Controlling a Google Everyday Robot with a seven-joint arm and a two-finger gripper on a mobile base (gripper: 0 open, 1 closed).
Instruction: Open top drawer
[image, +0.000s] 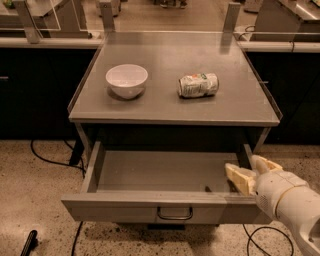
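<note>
The top drawer (125, 210) is pulled far out from under the grey table. Its flat front panel carries a small dark loop handle (175, 215) at the centre. Its shallow grey tray (160, 172) looks empty. My gripper (248, 172) is at the drawer's right end, just above the front right corner. Its two pale fingers (240, 178) point left, wide apart and holding nothing. The white arm (292, 205) comes in from the lower right.
A white bowl (126, 81) and a crushed can (198, 85) lying on its side sit on the table top (165, 107). Dark cabinets stand left and right. Black cables (45, 157) lie on the speckled floor.
</note>
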